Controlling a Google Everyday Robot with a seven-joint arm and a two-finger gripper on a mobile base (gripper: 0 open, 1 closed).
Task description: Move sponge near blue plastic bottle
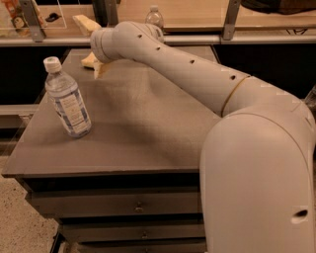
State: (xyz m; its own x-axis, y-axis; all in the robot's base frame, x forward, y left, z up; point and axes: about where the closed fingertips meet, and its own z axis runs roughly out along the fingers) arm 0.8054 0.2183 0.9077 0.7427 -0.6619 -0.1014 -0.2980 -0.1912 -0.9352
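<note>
Although the arm's rounded wrist hides part of it, the pale-yellow sponge (88,60) shows at the far left of the tabletop (138,133), close to the far edge. Whether it rests on the surface or hangs just above it cannot be told. The pincer (98,70) is right at the sponge, one finger beyond the wrist and the other on the near side, by the sponge's right. The pincer is wide open, not clamped on the sponge.

Nearer, and a little further left, the water bottle (68,101) stands upright on the tabletop, well apart from the sponge. It is clear, with a white cap and a blue-and-white label. The white arm (197,74) reaches from the near right across the tabletop to the far left corner. Drawers (138,207) sit under the tabletop. Beyond it, on a wooden shelf (187,15), a second bottle (154,15) stands just behind the arm.
</note>
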